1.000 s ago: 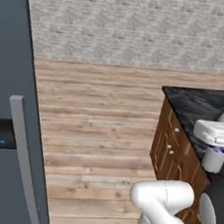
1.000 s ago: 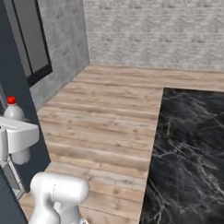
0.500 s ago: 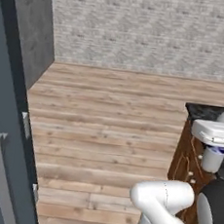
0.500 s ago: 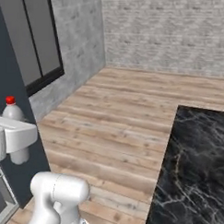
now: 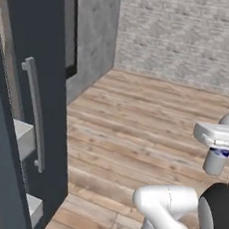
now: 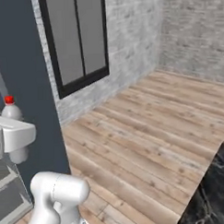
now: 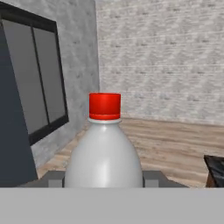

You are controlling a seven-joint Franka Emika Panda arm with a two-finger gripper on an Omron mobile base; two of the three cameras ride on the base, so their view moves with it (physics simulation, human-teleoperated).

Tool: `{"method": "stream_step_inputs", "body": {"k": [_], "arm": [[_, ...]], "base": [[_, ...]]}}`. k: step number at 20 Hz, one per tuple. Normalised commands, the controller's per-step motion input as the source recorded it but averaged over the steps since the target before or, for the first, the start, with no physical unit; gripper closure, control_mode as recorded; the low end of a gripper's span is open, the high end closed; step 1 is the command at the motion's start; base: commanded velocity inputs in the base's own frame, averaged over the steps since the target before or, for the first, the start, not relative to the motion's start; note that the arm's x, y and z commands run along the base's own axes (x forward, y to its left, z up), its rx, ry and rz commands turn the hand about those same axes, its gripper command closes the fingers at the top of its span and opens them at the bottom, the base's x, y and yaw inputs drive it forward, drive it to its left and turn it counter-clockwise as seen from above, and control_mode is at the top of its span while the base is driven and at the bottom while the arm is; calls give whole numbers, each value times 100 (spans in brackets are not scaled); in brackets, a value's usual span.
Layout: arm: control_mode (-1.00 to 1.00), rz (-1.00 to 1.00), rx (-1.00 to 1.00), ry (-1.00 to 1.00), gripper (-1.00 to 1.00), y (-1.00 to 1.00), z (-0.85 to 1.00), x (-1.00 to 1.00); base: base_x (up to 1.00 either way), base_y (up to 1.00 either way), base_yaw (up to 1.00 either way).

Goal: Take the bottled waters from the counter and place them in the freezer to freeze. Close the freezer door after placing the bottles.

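I am gripping the red-capped bottle (image 7: pixel 105 153) in my gripper (image 7: pixel 104 181), jaws closed against its sides, and holding it upright in the air above the wooden floor (image 5: pixel 150 125). In the hand view its whitish, rounded shoulder is swelling up between my two finger tips (image 7: pixel 53 178) and narrowing to a short neck ring under the bright red cap (image 7: pixel 105 105). In the left base view the bottle (image 5: pixel 222 148) is showing its red cap on top, a clear body and a band of bluish-purple label just under my white hand, with its rounded bottom hanging free below. In the right base view the same bottle (image 6: pixel 13 132) is standing at the left edge, beside the freezer (image 6: pixel 24 67). The freezer door (image 5: pixel 36 93) with its long grey handle (image 5: pixel 34 113) is rising on the left of the left base view, well apart from the bottle. A corner of the black marble counter (image 6: pixel 214 192) is showing at the lower right of the right base view.
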Motion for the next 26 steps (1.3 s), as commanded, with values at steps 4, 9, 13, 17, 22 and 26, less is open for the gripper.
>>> {"method": "stream_step_inputs", "body": {"k": [4,9,13,17,22,26], "arm": [[100,0,0,0,100,0,0,0],[100,0,0,0,100,0,0,0],[100,0,0,0,100,0,0,0],[100,0,0,0,100,0,0,0],[100,0,0,0,100,0,0,0],[100,0,0,0,100,0,0,0]], "base": [[56,-4,71],[60,-6,81],[48,-50,68],[48,-44,64],[33,-9,82],[31,0,89]]}}
